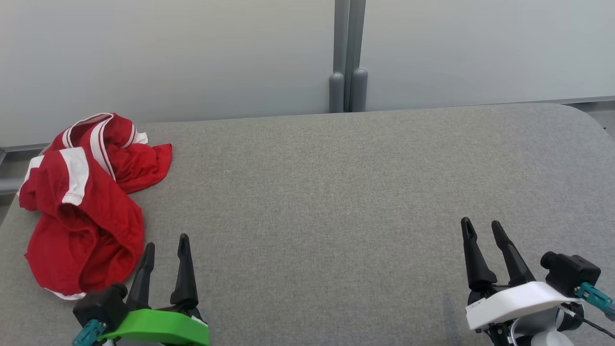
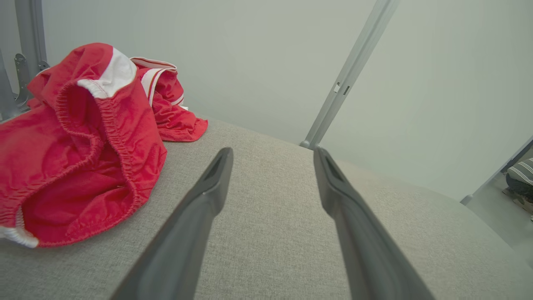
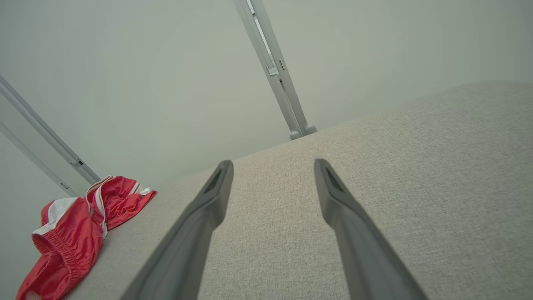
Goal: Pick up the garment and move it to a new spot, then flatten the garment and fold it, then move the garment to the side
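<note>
The garment (image 1: 89, 197) is a crumpled pair of red shorts with white stripes and an elastic waistband, lying at the far left of the grey table (image 1: 336, 192). It also shows in the left wrist view (image 2: 83, 146) and the right wrist view (image 3: 70, 233). My left gripper (image 1: 166, 242) stands open just right of the garment's near edge, apart from it, with nothing between its fingers (image 2: 208, 196). My right gripper (image 1: 482, 227) is open over the near right of the table, far from the garment, its fingers (image 3: 337, 196) empty.
A pale wall with a grey double post (image 1: 348, 57) runs behind the table's far edge. The table's far right corner (image 1: 584, 113) is rounded. A striped object (image 2: 520, 175) lies on the floor beyond the table in the left wrist view.
</note>
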### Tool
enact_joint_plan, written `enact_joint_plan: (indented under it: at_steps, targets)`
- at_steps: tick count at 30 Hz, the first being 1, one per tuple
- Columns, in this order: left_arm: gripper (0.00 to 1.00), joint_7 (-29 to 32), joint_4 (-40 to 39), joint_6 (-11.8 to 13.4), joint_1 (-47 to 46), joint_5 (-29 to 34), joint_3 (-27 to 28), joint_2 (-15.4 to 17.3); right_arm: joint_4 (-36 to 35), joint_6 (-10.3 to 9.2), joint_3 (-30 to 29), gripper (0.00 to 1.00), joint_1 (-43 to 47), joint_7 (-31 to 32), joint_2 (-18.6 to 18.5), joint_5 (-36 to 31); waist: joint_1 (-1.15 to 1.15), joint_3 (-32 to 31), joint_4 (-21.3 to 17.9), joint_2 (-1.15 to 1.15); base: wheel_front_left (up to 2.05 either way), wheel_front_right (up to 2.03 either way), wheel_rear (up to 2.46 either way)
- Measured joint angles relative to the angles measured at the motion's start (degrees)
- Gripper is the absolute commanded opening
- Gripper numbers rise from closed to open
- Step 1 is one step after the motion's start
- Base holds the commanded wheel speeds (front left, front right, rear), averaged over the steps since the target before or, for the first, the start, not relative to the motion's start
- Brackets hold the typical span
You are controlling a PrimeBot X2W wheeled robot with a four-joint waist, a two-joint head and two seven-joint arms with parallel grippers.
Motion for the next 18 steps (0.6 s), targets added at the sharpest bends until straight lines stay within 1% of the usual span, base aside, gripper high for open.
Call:
enact_joint_plan:
  at_steps: [18]
  targets:
    - [1.0, -1.99, 2.58, 0.52, 0.73, 8.84, -0.71, 0.05, 0.79, 0.0, -0.33, 1.0, 0.76, -2.74, -0.09, -10.27, 0.0, -1.36, 0.11, 0.0, 0.0, 0.0, 0.0]
